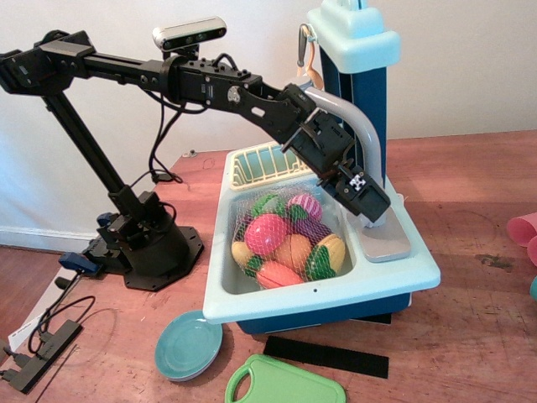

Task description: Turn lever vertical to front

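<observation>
The grey toy faucet stands on the right ledge of the light-blue toy sink (336, 295). Its tall arched spout (362, 134) rises behind my arm, and its flat grey base (388, 242) lies on the ledge. My black gripper (372, 207) points down and to the right, right at the rear of that base and under the spout. The lever is mostly hidden behind the gripper; only a small light-grey bit (395, 200) shows at its right side. The view does not show whether the jaws are open or holding anything.
A net bag of toy fruit and vegetables (289, 239) fills the basin. A yellow dish rack (262, 164) sits behind it, and a blue and mint tower (359, 59) stands behind the faucet. A teal plate (189, 344), green cutting board (285, 384), black strip (327, 355) and pink cup (524, 228) lie around the sink.
</observation>
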